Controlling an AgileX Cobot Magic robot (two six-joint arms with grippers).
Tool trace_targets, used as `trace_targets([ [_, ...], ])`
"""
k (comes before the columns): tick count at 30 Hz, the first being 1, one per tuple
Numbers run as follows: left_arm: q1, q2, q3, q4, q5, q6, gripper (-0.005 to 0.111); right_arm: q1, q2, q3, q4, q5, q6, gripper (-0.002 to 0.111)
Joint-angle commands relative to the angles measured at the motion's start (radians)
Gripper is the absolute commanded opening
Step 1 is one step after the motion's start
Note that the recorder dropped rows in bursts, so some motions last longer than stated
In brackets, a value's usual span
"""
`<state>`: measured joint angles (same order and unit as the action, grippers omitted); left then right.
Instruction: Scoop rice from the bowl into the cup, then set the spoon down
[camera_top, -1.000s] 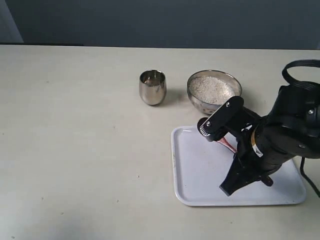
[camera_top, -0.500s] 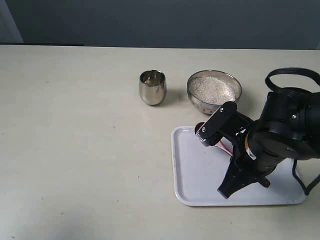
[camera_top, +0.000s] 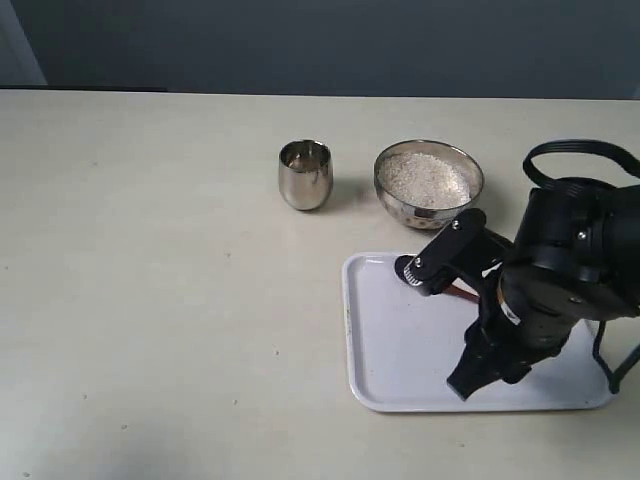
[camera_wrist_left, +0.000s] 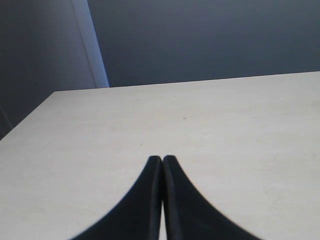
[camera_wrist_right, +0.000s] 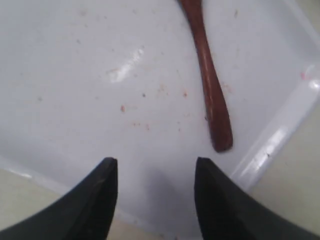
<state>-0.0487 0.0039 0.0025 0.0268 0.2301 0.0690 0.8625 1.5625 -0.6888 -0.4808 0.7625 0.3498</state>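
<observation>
The dark wooden spoon (camera_wrist_right: 208, 80) lies flat on the white tray (camera_wrist_right: 75, 75); in the exterior view only a reddish bit of the spoon (camera_top: 462, 291) shows under the arm. My right gripper (camera_wrist_right: 155, 160) hangs open above the tray near its edge, apart from the spoon's handle end, with nothing between its fingers. The exterior view has that right gripper (camera_top: 466, 386) at the tray's front. The steel bowl (camera_top: 428, 205) holds white rice (camera_top: 422, 178). Left of it stands the small steel cup (camera_top: 305, 174). My left gripper (camera_wrist_left: 162, 159) is shut over bare table.
The tray (camera_top: 390, 350) sits on the beige table (camera_top: 150, 300) in front of the bowl. My right arm's black body and cable loop (camera_top: 570, 160) stand over the tray's right half. A dark wall runs behind the table's far edge.
My right arm has shifted slightly toward the right and its wrist has dipped lower over the tray. The spoon stays lying on the tray; cup and bowl have not moved.
</observation>
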Motion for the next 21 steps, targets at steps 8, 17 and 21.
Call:
trace_targets([
  [8, -0.004, -0.004, -0.003, 0.001, -0.013, -0.002, 0.000, -0.002, -0.303, -0.099, 0.067, 0.226, 0.029, 0.047],
  [17, -0.004, -0.004, -0.003, 0.001, -0.013, -0.002, 0.000, -0.002, -0.583, -0.154, 0.099, 0.143, 0.031, 0.047],
  [21, -0.004, -0.004, -0.003, 0.001, -0.013, -0.002, 0.000, -0.002, -0.639, -0.154, 0.097, 0.092, 0.025, 0.047],
])
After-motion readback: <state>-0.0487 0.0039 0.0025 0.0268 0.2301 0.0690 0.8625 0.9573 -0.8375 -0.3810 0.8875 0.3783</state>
